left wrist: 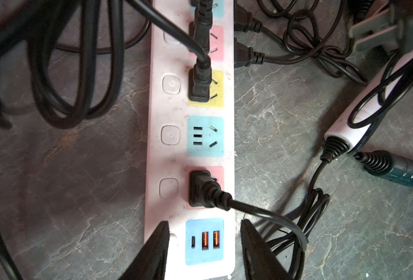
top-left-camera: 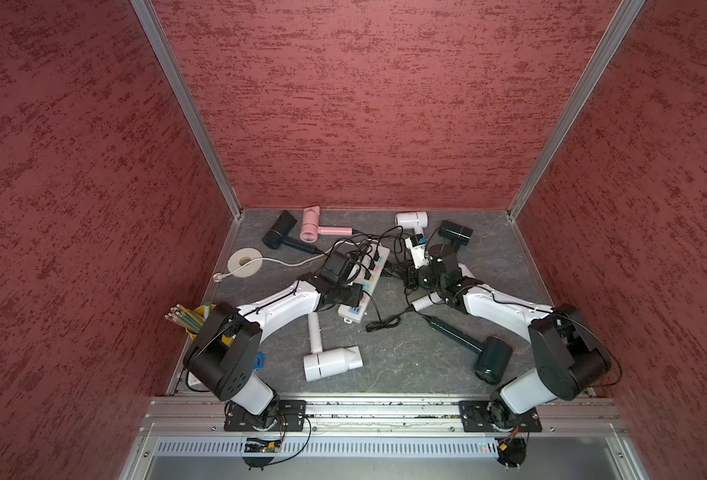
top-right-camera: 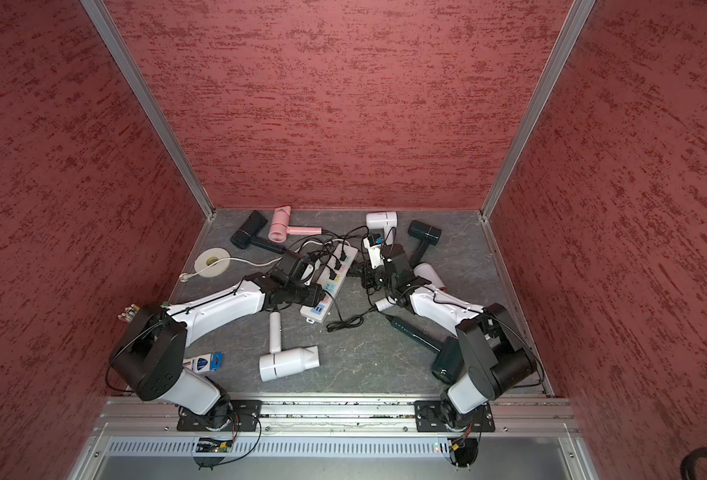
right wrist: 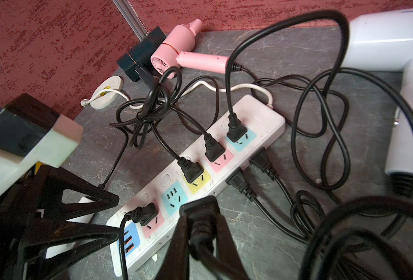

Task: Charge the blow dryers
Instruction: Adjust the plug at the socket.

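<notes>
One more cord is being plugged in, as I judge. The right gripper (right wrist: 199, 218) is clenched on a black two-pin plug (right wrist: 200, 204), in the air to the right of the long white power strip with pastel sockets (left wrist: 157, 157), some way from its free light blue socket (left wrist: 205, 135). The left gripper (left wrist: 204, 225) has its jaws open above the strip's USB end. The blow dryers (top-left-camera: 331, 363) lie around the strip, from the pink one (top-left-camera: 312, 226) at the far edge of the worktop (top-left-camera: 406, 365) to the dark green one (top-left-camera: 493, 359) near its front right corner. Next, I think, the pins must point down and meet the slots, with the strip kept from sliding.
</notes>
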Tool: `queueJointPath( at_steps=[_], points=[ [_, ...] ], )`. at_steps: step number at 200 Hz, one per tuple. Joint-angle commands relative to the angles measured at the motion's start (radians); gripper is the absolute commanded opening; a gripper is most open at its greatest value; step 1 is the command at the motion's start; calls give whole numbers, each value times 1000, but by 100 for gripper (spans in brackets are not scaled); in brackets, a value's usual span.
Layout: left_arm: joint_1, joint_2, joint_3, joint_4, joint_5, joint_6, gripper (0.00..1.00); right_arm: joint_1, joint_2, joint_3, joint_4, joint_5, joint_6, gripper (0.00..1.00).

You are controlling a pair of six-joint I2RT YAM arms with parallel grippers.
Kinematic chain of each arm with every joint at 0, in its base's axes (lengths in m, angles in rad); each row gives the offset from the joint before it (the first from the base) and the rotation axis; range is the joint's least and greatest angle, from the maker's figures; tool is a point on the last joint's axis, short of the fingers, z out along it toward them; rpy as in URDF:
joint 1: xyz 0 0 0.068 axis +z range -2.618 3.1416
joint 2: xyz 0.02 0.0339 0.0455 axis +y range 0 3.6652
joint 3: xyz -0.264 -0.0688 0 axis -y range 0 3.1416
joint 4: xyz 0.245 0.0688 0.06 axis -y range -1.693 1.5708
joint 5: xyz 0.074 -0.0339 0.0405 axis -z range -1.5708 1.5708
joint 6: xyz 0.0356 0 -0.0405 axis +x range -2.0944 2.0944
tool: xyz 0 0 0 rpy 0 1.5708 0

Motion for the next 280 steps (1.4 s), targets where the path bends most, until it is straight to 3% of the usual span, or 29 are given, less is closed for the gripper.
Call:
queueJointPath(
  at_steps=[1, 44, 71, 112, 218, 280],
  points=[
    [-5, 22, 31, -3, 11, 16, 49, -10, -12, -12, 41, -18, 4, 0],
    [-4, 49, 54, 4, -3, 22, 44, -10, -13, -14, 48, -29, 11, 0],
    [-4, 67, 68, 9, -8, 27, 32, -9, -13, -17, 51, -34, 11, 0],
    [-5, 87, 76, 26, -2, 27, 26, -10, -12, -17, 54, -46, 13, 0],
    [-15, 89, -31, 118, -62, -14, 13, -10, -3, -17, 62, -61, 18, 0],
    [-16, 103, -50, 131, -57, -25, 11, -10, 0, -15, 65, -72, 21, 0]
  ],
)
